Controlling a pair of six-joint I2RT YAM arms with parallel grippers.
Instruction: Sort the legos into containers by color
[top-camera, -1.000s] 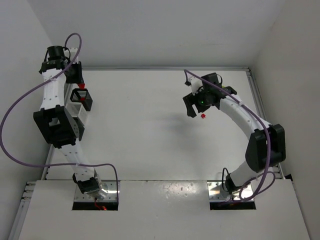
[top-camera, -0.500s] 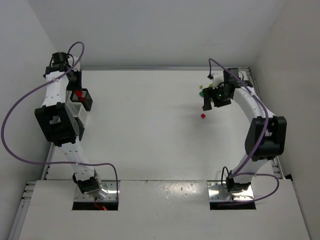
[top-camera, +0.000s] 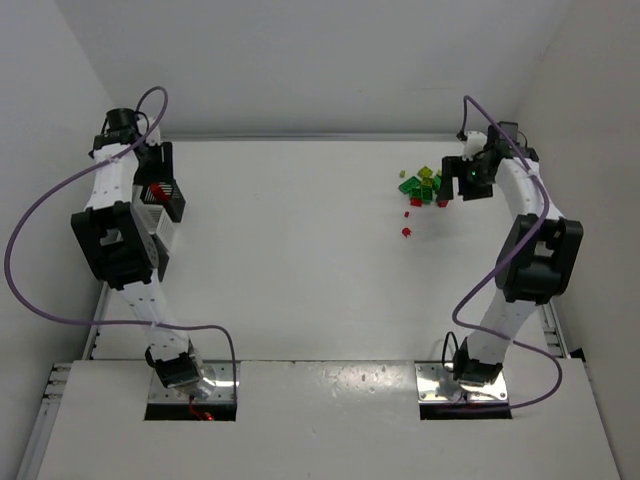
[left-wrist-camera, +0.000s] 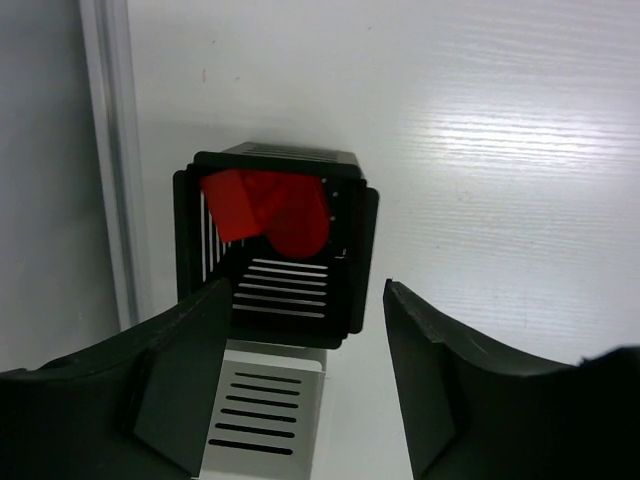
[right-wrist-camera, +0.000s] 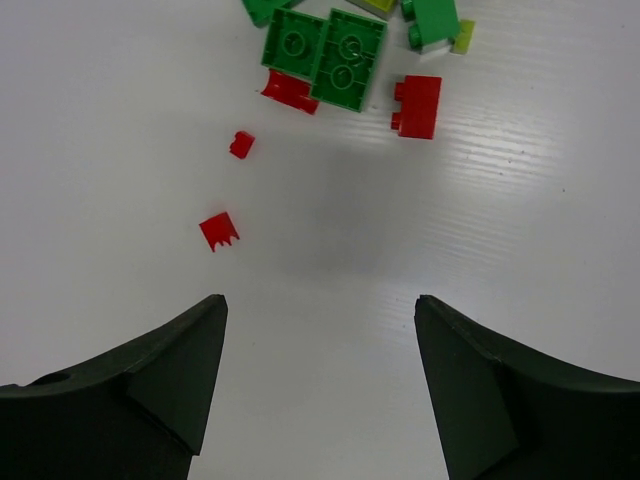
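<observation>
My left gripper (left-wrist-camera: 307, 290) stands open just above a black slatted container (left-wrist-camera: 275, 240), with a red lego (left-wrist-camera: 265, 210) in the container's mouth and nothing between the fingers. A white container (left-wrist-camera: 265, 410) sits against the black one's near side. In the top view both containers (top-camera: 165, 197) are at the far left edge. The loose legos (top-camera: 422, 185) lie far right: green plates (right-wrist-camera: 325, 50), red bricks (right-wrist-camera: 418, 105) and small red bits (right-wrist-camera: 220, 230). My right gripper (right-wrist-camera: 320, 300) hangs open and empty just short of them.
A raised rail (left-wrist-camera: 105, 150) runs along the table's left edge beside the containers. The back wall is close behind both grippers. The right arm (top-camera: 535, 250) arches along the table's right edge.
The left gripper has opened and the red lego it held now sits in the black container. The right arm has swung from mid-table to the far right, uncovering the pile.
</observation>
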